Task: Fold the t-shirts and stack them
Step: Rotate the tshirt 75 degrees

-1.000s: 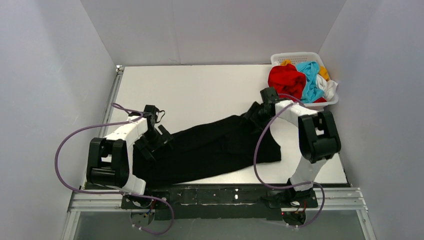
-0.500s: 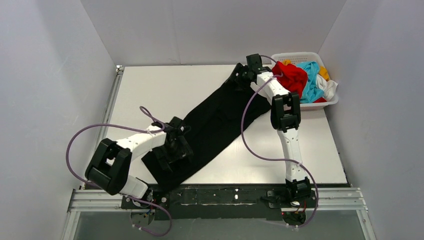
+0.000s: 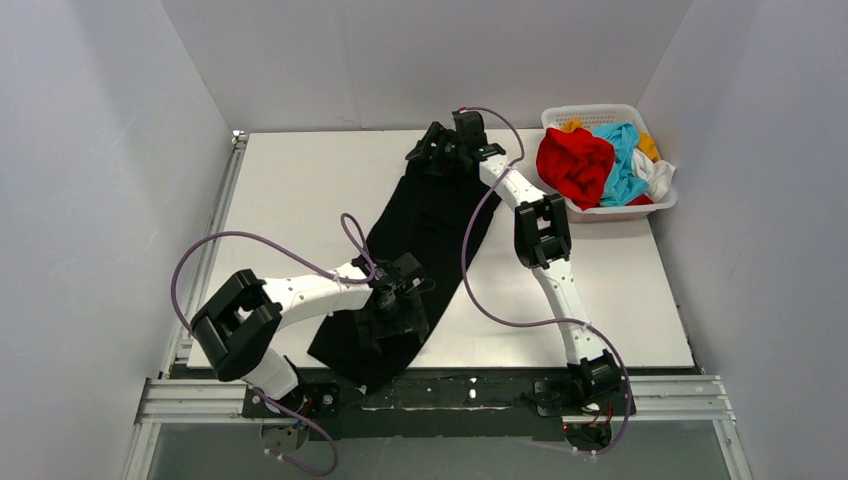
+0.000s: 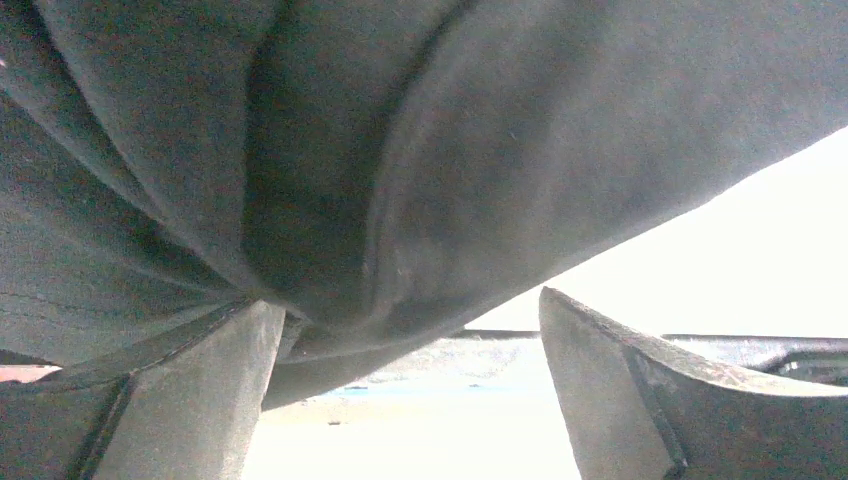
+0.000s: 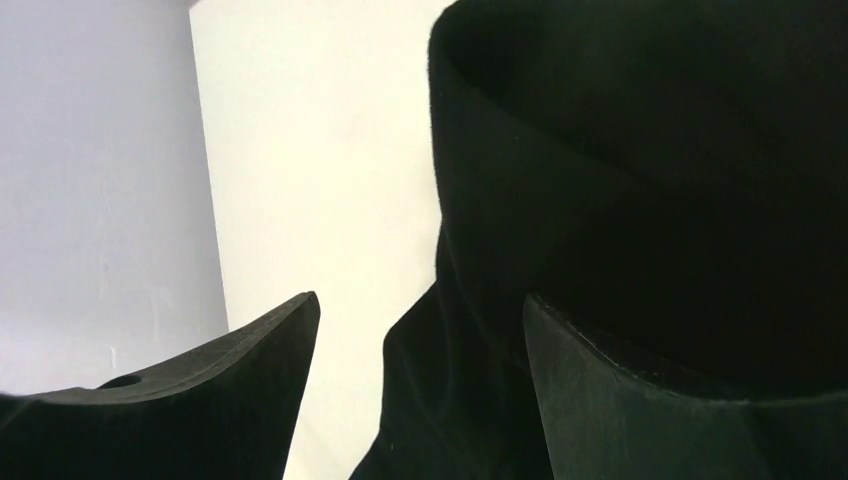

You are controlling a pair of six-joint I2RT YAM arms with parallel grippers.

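A large black t-shirt [image 3: 430, 225] lies stretched in a long diagonal band from the table's near edge to its far middle. My left gripper [image 3: 393, 318] sits over its near end. In the left wrist view this gripper [image 4: 405, 300] is open, and the black cloth [image 4: 450, 130] drapes over its left finger [image 4: 190, 400]. My right gripper [image 3: 425, 155] is at the shirt's far end. In the right wrist view that gripper [image 5: 420, 297] is open, with black cloth [image 5: 650, 200] lying over its right finger [image 5: 620, 400]. Red [image 3: 575, 165], light blue [image 3: 622, 165], white [image 3: 660, 180] and orange-yellow [image 3: 648, 145] t-shirts fill the basket.
A white lattice basket [image 3: 655, 208] stands at the far right corner of the white table [image 3: 300, 190]. Grey walls close in the left, back and right sides. A metal rail [image 3: 450, 392] runs along the near edge by the arm bases.
The black t-shirt swung from lying across the near table to a diagonal reaching the far middle. The right arm stretched far and leftward; the left gripper moved right along the near end.
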